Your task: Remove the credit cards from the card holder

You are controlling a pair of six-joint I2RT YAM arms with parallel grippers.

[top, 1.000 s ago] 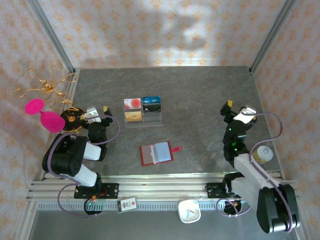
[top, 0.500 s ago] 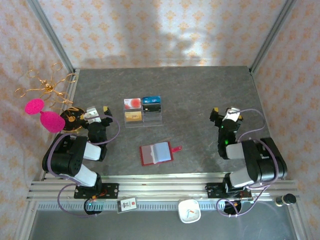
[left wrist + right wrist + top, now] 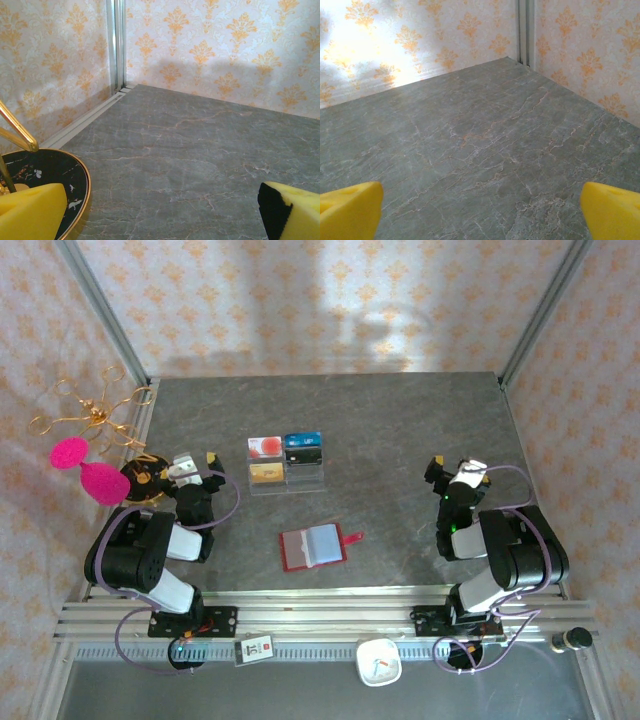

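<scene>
Card holder: red wallet, lies open flat on surface, front-centre btwn the arms. Pale grey sleeves face up, red snap tab sticks out to the right. Left claw & right claw: both spread wide, nothing gripped, well apart from holder, one each side.

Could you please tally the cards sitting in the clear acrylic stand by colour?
Red-and-white card: 1
Blue card: 1
Black card: 1
Gold card: 1
Total: 4 cards in the clear stand
</scene>
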